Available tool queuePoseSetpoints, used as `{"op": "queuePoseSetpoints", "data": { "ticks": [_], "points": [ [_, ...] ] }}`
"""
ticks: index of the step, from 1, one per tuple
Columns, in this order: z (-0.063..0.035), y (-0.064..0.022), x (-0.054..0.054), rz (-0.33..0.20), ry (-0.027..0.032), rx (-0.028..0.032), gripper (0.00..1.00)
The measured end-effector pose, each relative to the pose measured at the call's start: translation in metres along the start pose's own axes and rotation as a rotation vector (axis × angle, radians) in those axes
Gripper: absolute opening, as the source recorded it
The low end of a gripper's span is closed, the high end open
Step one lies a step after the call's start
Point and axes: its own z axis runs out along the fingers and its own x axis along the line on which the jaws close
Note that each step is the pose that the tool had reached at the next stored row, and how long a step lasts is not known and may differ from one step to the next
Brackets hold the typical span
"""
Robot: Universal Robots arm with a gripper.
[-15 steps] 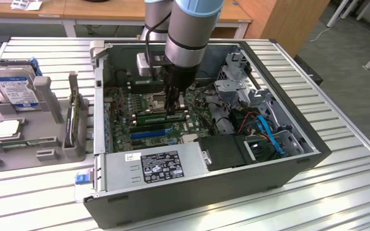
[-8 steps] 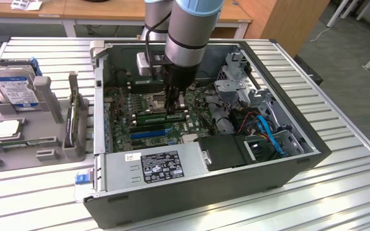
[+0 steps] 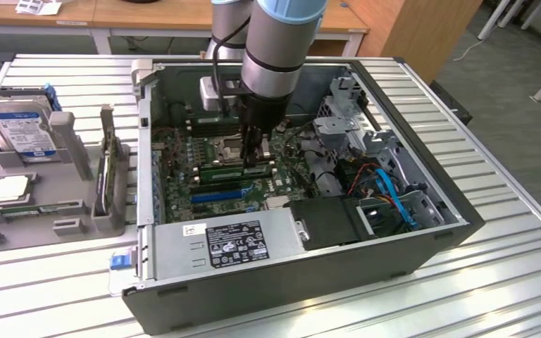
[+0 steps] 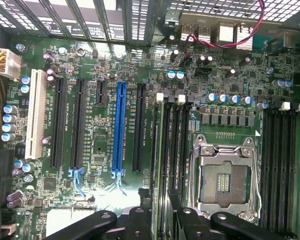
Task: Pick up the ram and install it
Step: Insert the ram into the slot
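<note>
**The hand [image 3: 251, 158] hangs open over the ram [image 3: 236, 171], which stands in a memory slot inside the case.**

Exterior view: the arm reaches down into the open computer case [image 3: 251, 306] lying on the slatted surface [image 3: 54, 296]. The fingers are spread just above the green stick and seem to grasp nothing. I judge this to be the tail of the install step. The arm hides part of the stick, so whether it is fully seated cannot be told.

Wrist view: the hand [image 4: 160, 225] is cut off at the frame edge, with its fingers apart. Between them the ram [image 4: 159, 150] shows edge-on as a thin green line, in the slot bank beside the processor socket [image 4: 222, 180]. Any further seating would call for straight, even pressure along its top edge. The white latches [image 4: 160, 97] are too small to judge.
</note>
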Motion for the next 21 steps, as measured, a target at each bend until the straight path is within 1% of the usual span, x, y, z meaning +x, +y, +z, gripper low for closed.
{"op": "queuePoseSetpoints", "data": {
  "ticks": [2, 4, 9, 12, 14, 15, 16, 17, 18, 21],
  "points": [
    [-0.0016, 0.0001, 0.000, 0.000, 0.0001, -0.0001, 0.27],
    [-0.0066, 0.0003, -0.001, 0.000, 0.0000, 0.0000, 0.27],
    [-0.0264, 0.0011, -0.002, 0.000, -0.0001, 0.0000, 0.27],
    [-0.0272, 0.0011, -0.002, 0.000, -0.0002, 0.0000, 0.28],
    [-0.0272, 0.0011, -0.002, 0.000, -0.0001, 0.0000, 0.40],
    [-0.0272, 0.0011, -0.002, 0.000, -0.0001, 0.0000, 0.40],
    [-0.0272, 0.0011, -0.002, 0.000, -0.0001, 0.0000, 0.45],
    [-0.0272, 0.0011, -0.002, 0.000, 0.0000, -0.0001, 0.45],
    [-0.0272, 0.0011, -0.002, 0.000, 0.0000, -0.0001, 0.52],
    [-0.0272, 0.0011, -0.002, 0.000, 0.0000, -0.0001, 0.52]
  ]
}}
